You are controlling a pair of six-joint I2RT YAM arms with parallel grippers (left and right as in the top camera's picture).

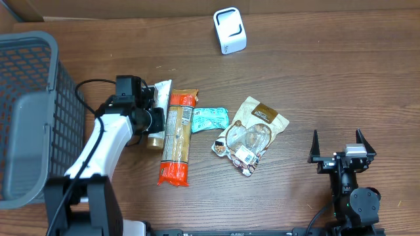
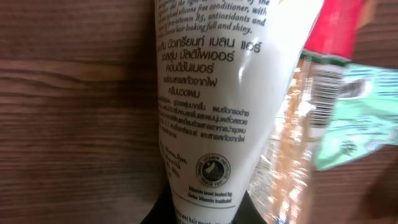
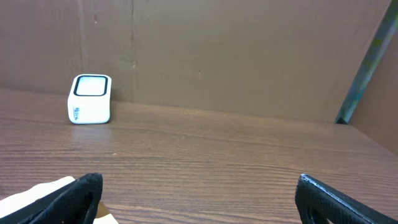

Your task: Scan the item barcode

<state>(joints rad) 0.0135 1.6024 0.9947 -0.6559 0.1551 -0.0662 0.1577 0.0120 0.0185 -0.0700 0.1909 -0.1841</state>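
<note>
The white tube (image 2: pixel 211 93) runs off the top edge ahead of the left gripper (image 2: pixel 205 214), and its near end is hidden between the dark fingers (image 2: pixel 163 213), themselves cut by the bottom edge. Right of those fingers, the green packet (image 2: pixel 360 118) is blurred and cropped.

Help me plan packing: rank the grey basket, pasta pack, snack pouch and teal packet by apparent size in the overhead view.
1. grey basket
2. snack pouch and pasta pack: too alike to rank
3. teal packet
</note>
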